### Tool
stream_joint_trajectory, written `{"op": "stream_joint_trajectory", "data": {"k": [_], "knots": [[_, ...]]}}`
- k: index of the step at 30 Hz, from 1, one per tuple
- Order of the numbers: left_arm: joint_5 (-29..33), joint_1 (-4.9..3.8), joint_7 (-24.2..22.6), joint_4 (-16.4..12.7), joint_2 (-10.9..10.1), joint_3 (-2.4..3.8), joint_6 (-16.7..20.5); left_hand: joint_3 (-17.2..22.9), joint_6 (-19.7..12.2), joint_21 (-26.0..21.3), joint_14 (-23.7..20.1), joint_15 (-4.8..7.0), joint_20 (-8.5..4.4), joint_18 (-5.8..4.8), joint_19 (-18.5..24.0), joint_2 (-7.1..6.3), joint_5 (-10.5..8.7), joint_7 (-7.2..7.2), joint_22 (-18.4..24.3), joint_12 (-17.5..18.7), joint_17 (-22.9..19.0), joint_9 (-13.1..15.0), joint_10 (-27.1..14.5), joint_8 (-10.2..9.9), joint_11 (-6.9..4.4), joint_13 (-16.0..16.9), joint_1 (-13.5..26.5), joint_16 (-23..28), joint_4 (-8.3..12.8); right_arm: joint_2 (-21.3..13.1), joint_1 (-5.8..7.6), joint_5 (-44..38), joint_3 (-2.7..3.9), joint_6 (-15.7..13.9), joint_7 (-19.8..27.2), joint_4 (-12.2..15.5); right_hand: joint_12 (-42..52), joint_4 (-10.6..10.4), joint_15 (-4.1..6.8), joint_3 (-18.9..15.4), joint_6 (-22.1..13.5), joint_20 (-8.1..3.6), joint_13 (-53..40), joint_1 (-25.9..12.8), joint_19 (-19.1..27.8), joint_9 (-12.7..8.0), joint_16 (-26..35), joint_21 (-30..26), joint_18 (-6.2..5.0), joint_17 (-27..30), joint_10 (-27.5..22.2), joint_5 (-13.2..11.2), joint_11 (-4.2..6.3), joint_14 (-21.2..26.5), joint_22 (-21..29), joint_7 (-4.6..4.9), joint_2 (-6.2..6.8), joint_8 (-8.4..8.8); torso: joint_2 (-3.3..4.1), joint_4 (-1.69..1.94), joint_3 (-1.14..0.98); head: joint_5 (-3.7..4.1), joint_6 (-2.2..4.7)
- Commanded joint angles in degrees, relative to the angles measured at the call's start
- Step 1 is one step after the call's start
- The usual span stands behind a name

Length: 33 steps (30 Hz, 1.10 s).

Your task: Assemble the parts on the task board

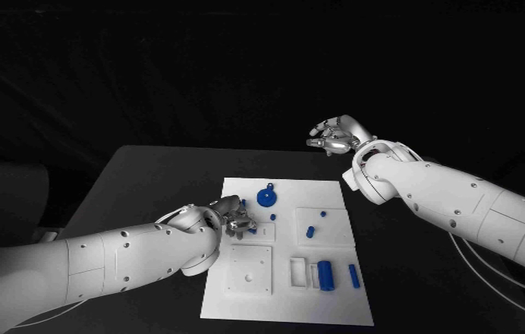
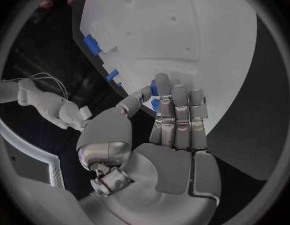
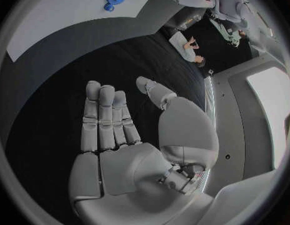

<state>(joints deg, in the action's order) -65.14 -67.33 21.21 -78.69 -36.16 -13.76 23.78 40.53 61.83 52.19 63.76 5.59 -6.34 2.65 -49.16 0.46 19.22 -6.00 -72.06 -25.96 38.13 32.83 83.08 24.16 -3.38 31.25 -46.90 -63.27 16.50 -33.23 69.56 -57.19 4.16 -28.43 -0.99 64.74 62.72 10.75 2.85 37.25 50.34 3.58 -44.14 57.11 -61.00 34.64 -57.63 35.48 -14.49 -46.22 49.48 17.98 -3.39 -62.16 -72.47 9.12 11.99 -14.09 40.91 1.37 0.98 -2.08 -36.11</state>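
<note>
Overhead head camera, 2 wrist fisheyes

White task board (image 1: 287, 304) lies flat mid-table, long side running away from the robot. Far end: blue gear-like round part (image 1: 266, 196) with a small blue piece (image 1: 271, 215) just beside it. Middle: two small blue pegs (image 1: 309, 232), apart. Near end: blue cylinder (image 1: 325, 275) and slimmer blue bar (image 1: 353, 275) side by side, next to a square white block (image 1: 248, 269).
</note>
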Motion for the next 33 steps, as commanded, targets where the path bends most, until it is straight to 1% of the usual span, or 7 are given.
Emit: {"op": "stream_joint_trajectory", "data": {"k": [1,15,30,32,33], "knots": [[0.40,0.14,-0.06,0.04,0.21,-0.10,-1.99,0.39,4.40,-0.17,0.29,0.06,-4.56,-0.61,-0.46,0.03,0.27,4.09,-0.09,-0.29,-0.09,0.04,-0.09,0.13,-0.43,0.07,-0.70,-0.31,-0.03,-0.01,0.00,-0.09,0.03,0.79,0.08,0.02,0.29,0.01,-0.10,-0.32,0.19,0.06,0.09,-0.29,-0.39,0.08,0.28,-0.21,-0.51,0.06,-0.23,0.25,0.24,-0.40,-0.10,0.21,-0.14,0.02,0.00,-0.02,0.02,0.02,-0.02],[0.28,0.14,0.32,0.21,0.40,-0.10,-3.76,0.42,4.38,-0.21,0.23,0.06,-4.58,-0.63,-0.45,-0.14,0.28,4.07,-0.13,-0.29,-0.12,0.06,-0.13,0.04,-0.40,0.09,-0.71,-0.31,-0.03,0.00,0.00,-0.09,0.03,0.84,0.05,0.02,0.34,0.02,-0.09,-0.32,0.21,0.06,0.18,-0.29,-0.40,0.09,0.29,-0.27,-0.51,0.06,-0.25,0.28,0.24,-0.40,-0.13,0.20,-0.16,0.01,0.00,-0.01,-0.02,0.03,-0.24],[0.25,0.14,0.14,0.35,0.60,-0.09,-3.60,0.44,4.55,-0.24,0.27,0.07,-4.61,-0.67,-0.50,-0.45,0.40,4.10,-0.23,-0.42,-0.14,0.17,-0.03,-0.01,-0.41,0.20,-0.75,-0.41,-0.09,0.18,-0.03,-0.09,0.03,0.98,-0.04,-0.14,0.40,0.03,-0.09,-0.32,0.21,0.05,0.27,-0.28,-0.43,0.09,0.30,-0.32,-0.51,0.06,-0.27,0.35,0.24,-0.40,-0.16,0.20,-0.19,0.02,0.04,0.00,0.01,0.04,-0.22],[0.25,0.14,0.09,0.42,0.68,-0.08,-3.55,0.33,4.99,-0.20,0.44,0.14,-4.69,-0.68,-0.67,-0.91,0.02,4.25,-0.38,-0.78,-0.06,0.35,0.28,0.05,-0.49,0.43,-0.81,-0.73,-0.12,0.21,-0.05,-0.09,0.03,1.02,-0.07,-0.16,0.41,0.03,-0.09,-0.32,0.21,0.05,0.29,-0.28,-0.43,0.09,0.30,-0.33,-0.51,0.06,-0.28,0.36,0.24,-0.40,-0.17,0.20,-0.18,0.02,0.05,-0.02,0.02,0.00,-0.30],[0.25,0.14,0.10,0.45,0.70,-0.08,-3.55,0.25,5.23,-0.21,0.51,0.19,-4.75,-0.69,-0.79,-1.22,-0.99,4.33,-0.48,-1.04,0.01,0.49,0.38,0.04,-0.54,0.62,-0.92,-0.99,-0.23,0.22,-0.05,-0.09,0.03,1.03,-0.07,-0.17,0.41,0.04,-0.09,-0.32,0.21,0.05,0.29,-0.28,-0.43,0.09,0.30,-0.33,-0.51,0.06,-0.28,0.37,0.24,-0.40,-0.17,0.20,-0.18,0.02,0.05,-0.02,0.02,0.00,-0.30]]}}
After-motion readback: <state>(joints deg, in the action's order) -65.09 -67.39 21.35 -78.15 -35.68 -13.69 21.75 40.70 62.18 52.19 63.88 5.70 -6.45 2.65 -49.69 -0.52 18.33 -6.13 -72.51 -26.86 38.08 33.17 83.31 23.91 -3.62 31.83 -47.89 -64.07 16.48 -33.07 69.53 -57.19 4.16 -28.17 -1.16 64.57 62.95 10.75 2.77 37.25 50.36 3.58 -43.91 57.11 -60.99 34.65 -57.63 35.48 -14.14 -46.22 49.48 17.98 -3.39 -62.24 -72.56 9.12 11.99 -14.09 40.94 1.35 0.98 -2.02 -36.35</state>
